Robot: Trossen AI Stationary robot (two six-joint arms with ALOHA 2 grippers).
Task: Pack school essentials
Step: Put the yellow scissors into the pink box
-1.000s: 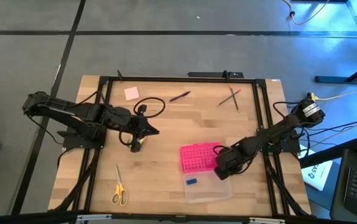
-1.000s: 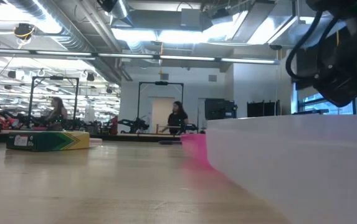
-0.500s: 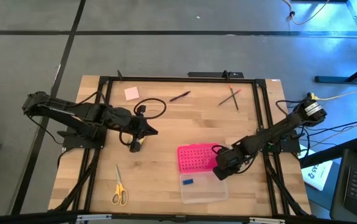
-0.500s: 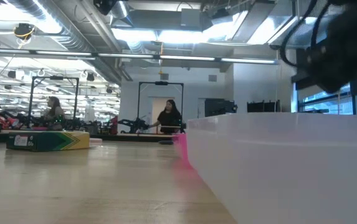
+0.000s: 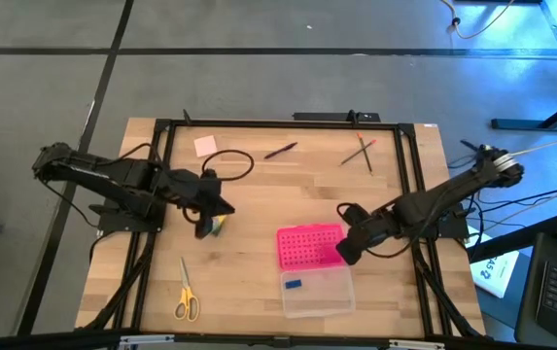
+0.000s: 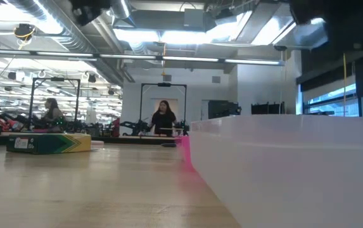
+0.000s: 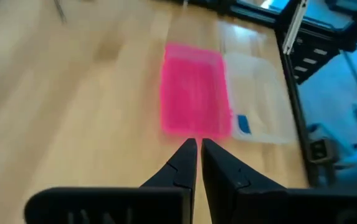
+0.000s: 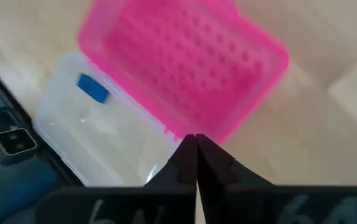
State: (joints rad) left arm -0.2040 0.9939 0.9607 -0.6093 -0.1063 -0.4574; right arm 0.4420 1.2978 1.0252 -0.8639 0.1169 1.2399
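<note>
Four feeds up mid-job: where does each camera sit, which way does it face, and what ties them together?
High view: above the table, looking straight down; both arms show, left gripper over the crayon box and right gripper by the pink lid.
Low view: at tabletop height, looking level past the clear case into the room; crayon box far left.
Left wrist view: looks past its shut fingers at lid and case.
Right wrist view: looks past its shut fingers at lid and eraser.
Shared: all four show the lid and case.
</note>
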